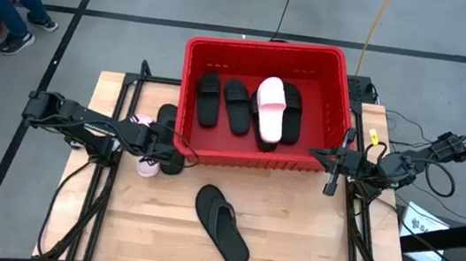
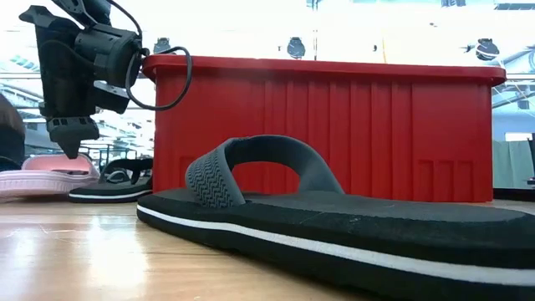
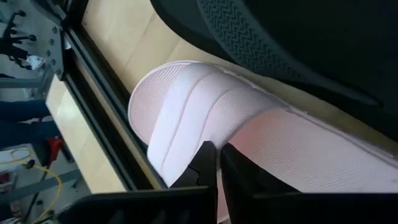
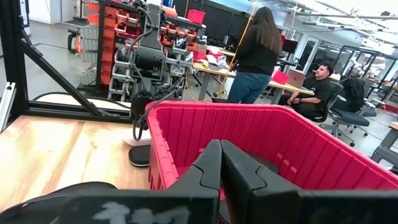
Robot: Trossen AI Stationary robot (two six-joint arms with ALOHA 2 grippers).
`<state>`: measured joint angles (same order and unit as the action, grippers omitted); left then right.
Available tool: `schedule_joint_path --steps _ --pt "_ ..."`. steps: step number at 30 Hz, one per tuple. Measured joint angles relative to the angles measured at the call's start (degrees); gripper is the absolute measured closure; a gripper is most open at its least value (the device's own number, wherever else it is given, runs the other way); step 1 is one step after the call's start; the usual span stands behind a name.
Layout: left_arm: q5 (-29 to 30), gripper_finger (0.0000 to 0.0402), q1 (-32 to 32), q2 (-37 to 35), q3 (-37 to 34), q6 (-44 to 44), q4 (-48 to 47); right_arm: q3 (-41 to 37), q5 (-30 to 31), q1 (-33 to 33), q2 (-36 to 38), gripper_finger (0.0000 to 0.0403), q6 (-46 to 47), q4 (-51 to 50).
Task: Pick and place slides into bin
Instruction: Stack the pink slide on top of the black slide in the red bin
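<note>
A pale pink slide (image 1: 147, 166) lies sole-down at the table's left, next to a black slide (image 1: 167, 127) by the red bin's (image 1: 270, 48) left wall. My left gripper (image 3: 217, 152) is shut, its tips right at the pink slide's wide strap (image 3: 199, 106); in the low view it (image 2: 71, 153) stands just over that slide (image 2: 42, 177). A black thong slide (image 1: 221, 225) lies on the table in front of the bin. Four black slides and a pink one (image 1: 269, 108) lie in the bin. My right gripper (image 4: 221, 155) is shut and empty by the bin's near right corner (image 1: 324, 153). My left gripper points down at the pink slide's strap (image 3: 186, 149), near the strap's edge. Its own fingers hide the spot, and I cannot tell whether they touch the strap. The slide lies flat on the table.
The bin's wall stands close to the right of my left gripper. Black frame rails (image 1: 118, 125) run along the table's left and right sides. People (image 4: 255, 56) are in the room beyond the table. Bare wood lies around the thong slide.
</note>
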<state>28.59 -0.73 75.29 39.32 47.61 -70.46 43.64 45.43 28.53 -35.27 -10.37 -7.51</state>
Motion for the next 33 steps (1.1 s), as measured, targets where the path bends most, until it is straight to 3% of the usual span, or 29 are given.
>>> schedule_joint_path --steps 11,24,33 --pt "-2.00 0.0361 -0.07 0.00 0.34 -2.51 -0.09 0.00 -0.02 0.00 0.00 0.0403 -1.18 0.00" --pt "-1.03 0.0253 0.10 -0.09 -0.28 -2.21 1.13 0.00 -0.02 0.00 0.00 0.0403 -1.27 0.01" --pt "1.08 0.0241 0.64 -0.17 -2.22 -0.67 3.80 0.00 0.00 0.01 0.02 0.0403 -2.07 0.03"
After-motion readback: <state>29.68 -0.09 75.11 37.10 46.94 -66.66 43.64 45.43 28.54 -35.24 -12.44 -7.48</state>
